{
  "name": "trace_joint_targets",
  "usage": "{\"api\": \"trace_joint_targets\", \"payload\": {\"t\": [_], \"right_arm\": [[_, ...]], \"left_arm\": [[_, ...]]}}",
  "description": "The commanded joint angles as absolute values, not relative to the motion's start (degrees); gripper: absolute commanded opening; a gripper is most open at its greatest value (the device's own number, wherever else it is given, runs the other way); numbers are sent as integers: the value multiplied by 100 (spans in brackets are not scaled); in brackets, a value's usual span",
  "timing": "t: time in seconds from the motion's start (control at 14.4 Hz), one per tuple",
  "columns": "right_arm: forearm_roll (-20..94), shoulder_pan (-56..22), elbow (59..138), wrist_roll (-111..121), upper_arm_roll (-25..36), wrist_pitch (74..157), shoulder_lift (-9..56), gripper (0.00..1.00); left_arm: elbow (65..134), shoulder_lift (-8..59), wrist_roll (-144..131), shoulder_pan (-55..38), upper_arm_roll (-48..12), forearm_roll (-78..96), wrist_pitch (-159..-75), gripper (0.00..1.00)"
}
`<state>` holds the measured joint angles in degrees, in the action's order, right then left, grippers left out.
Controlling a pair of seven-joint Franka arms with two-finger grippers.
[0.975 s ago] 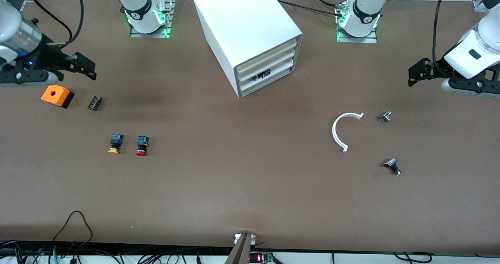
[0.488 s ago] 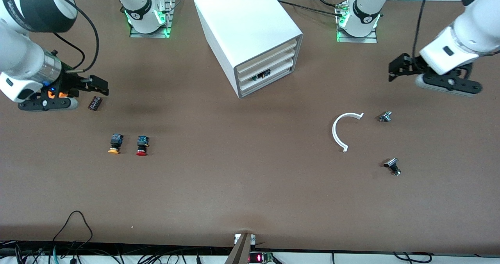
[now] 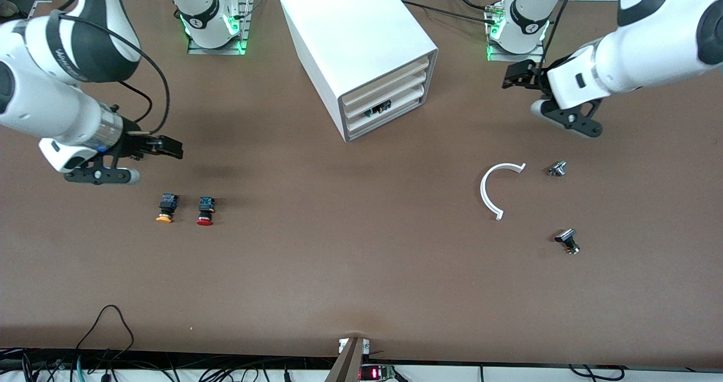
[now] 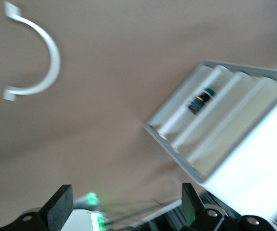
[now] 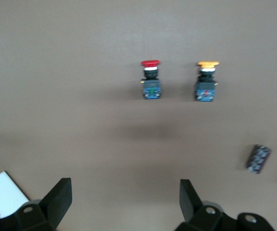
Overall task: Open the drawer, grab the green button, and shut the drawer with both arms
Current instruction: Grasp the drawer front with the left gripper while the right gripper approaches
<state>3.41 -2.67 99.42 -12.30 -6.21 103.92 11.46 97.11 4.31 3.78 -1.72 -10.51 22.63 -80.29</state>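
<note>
The white cabinet [image 3: 361, 37] stands mid-table, near the arms' bases. Its lowest drawer [image 3: 390, 120] is shut. The green-capped button [image 3: 377, 109] shows just above that drawer's front lip; in the left wrist view the button [image 4: 201, 99] lies in a low tray of the cabinet [image 4: 254, 159]. My left gripper [image 3: 517, 76] is open and empty, over the table beside the cabinet toward the left arm's end; it also shows in the left wrist view [image 4: 126, 204]. My right gripper [image 3: 169, 146] is open and empty, above the table toward the right arm's end, as the right wrist view [image 5: 125, 199] shows.
A yellow-capped button [image 3: 164, 208] and a red-capped button [image 3: 205, 211] lie nearer the camera than my right gripper. A small black block [image 5: 258, 159] lies near it. A white curved strip [image 3: 487, 192] and two small metal parts [image 3: 557, 169] [image 3: 567, 241] lie toward the left arm's end.
Both arms have swung in from the table's ends toward the middle. The left gripper has come closer to the cabinet. The right arm now covers the orange box and the black block.
</note>
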Motion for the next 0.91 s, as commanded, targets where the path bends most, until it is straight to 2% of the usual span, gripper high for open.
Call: {"api": "trace_joint_targets", "payload": {"t": [0.0, 0.49, 0.84], "right_arm": [[483, -518, 9625, -2071, -624, 10380, 1458, 99], [492, -1124, 8764, -3619, -624, 10371, 2284, 99], [457, -1485, 8262, -4288, -615, 10389, 2724, 99]], "left_arm": [[9545, 948, 501, -158, -1107, 2951, -7612, 99], [9615, 1879, 835, -211, -1406, 3882, -7980, 100], [9870, 2100, 1677, -176, -1406, 4183, -8612, 100]]}}
